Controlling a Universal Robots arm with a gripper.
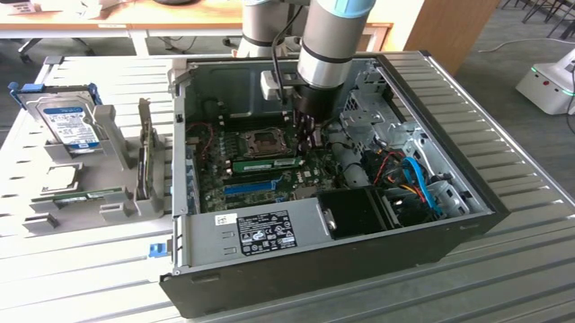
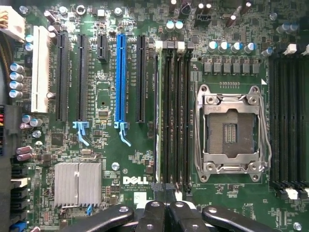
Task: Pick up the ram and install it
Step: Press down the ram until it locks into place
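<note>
We see the arm (image 1: 328, 40) reaching down into the open case (image 1: 449, 222), with the gripper (image 2: 165, 212) closed tight above the motherboard (image 2: 106, 96). It holds nothing. One ram (image 1: 266, 163) sits already in a slot (image 2: 166, 116) near the CPU socket (image 2: 231, 130). Another ram (image 1: 88, 196) lies in the holder (image 1: 112, 208) at the exterior view's left, close beside the case, near the hard drive (image 1: 70, 124).

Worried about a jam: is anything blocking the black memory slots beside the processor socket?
Nothing visible lies across the memory slots. One green ram stick already sits in the bank's slot farthest from the processor socket; the slots beside it look empty.
</note>
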